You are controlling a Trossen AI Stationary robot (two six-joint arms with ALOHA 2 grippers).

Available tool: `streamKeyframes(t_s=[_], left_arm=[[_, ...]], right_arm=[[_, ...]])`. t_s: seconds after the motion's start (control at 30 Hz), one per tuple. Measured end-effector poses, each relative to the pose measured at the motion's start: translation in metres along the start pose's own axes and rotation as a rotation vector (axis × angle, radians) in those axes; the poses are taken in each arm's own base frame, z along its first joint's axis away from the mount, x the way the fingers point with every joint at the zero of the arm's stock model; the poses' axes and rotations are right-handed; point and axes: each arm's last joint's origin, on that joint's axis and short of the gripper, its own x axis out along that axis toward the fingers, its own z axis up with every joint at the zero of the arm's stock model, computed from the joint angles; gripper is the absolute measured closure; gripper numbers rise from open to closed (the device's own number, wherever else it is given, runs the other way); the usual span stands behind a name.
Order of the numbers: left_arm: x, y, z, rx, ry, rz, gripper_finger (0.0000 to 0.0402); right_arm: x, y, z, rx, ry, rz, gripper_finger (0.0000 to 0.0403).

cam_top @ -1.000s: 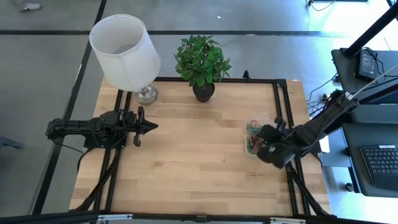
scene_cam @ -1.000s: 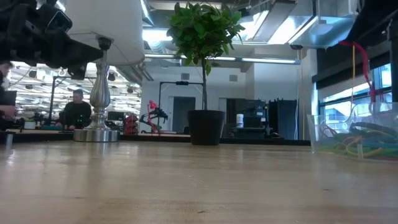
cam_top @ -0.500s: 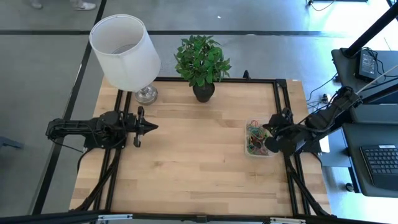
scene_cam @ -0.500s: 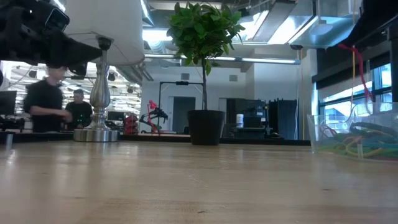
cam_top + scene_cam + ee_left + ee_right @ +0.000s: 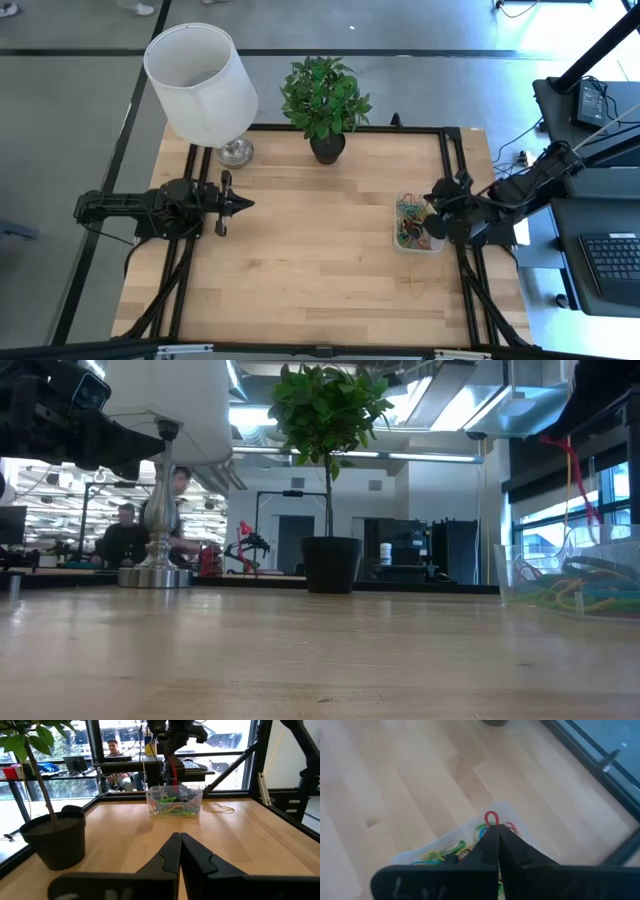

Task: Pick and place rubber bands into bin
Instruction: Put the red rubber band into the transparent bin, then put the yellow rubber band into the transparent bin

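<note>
Right gripper [image 5: 432, 226] poised over the bin [image 5: 398, 237], at about 3 o'clock on the table [image 5: 310, 270]; its arm reaches in from the right edge, bent at the elbow. The fingers are pressed together, pinching a red rubber band [image 5: 491, 817] whose loop stands out past the fingertips.

Left gripper [image 5: 240, 203] at about 9 o'clock, arm stretched level, fingers closed to a point with nothing between them.

The bin is a shallow clear plastic tray with rounded corners, holding a tangle of rubber bands [image 5: 172, 806]: thin, floppy loops in green, yellow, orange and red. One yellowish band [image 5: 418, 283] lies loose on the pale, plank-grained wood at 6 o'clock of the bin.

A potted plant [image 5: 324, 100] and a white-shaded lamp [image 5: 200, 82] stand along the 12 o'clock edge.
</note>
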Motion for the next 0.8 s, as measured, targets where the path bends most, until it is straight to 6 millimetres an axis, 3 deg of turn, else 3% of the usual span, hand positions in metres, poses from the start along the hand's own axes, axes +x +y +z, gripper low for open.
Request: streamKeyframes(t_s=[0.2,0.53,0.8], left_arm=[[0.0,0.0,0.0,0.0,0.0,0.0,0.0396],[0.0,0.0,0.0,0.0,0.0,0.001,0.0395],[0.0,0.0,0.0,0.0,0.0,0.002,0.0395]], right_arm=[[0.007,-0.006,0.0,0.019,0.025,-0.067,0.0403],[0.06,0.001,-0.036,0.124,0.112,-0.103,0.0398],[0.083,-0.007,-0.053,0.293,0.254,-0.15,0.0354]])
